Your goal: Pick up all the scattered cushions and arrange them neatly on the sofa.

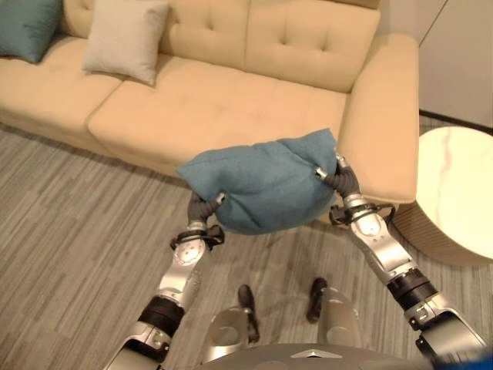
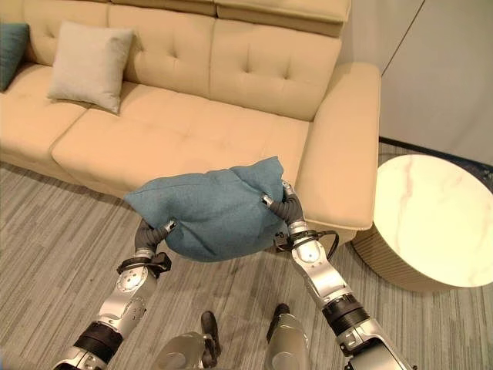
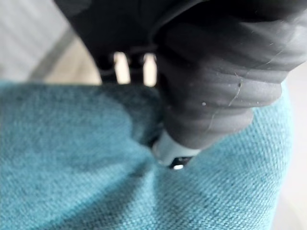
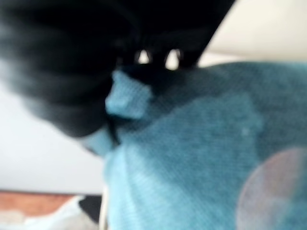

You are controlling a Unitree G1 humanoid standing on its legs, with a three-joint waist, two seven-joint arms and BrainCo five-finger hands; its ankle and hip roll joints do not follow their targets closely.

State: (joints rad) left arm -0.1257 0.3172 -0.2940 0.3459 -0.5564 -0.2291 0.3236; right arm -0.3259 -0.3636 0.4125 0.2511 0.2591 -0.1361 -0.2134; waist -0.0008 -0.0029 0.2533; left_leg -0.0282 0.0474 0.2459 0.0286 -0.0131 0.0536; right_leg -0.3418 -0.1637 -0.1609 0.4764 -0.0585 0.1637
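Note:
A teal cushion (image 1: 262, 185) hangs in the air just in front of the sofa's (image 1: 231, 100) right seat, carried between my two hands. My left hand (image 1: 204, 206) is pressed into its lower left end and my right hand (image 1: 343, 181) into its upper right end, beside the sofa's right armrest. In the left wrist view the dark cover of the left hand (image 3: 220, 72) sinks into the teal cushion's fabric (image 3: 72, 167). The right wrist view has the right hand (image 4: 62, 62) against the same cushion (image 4: 192, 158). A beige cushion (image 1: 125, 38) leans upright against the sofa's backrest.
Another teal cushion (image 1: 27, 27) rests at the sofa's far left end. A round white marble-topped side table (image 1: 458, 189) stands right of the armrest. Grey wood-look flooring (image 1: 69, 231) spreads in front of the sofa.

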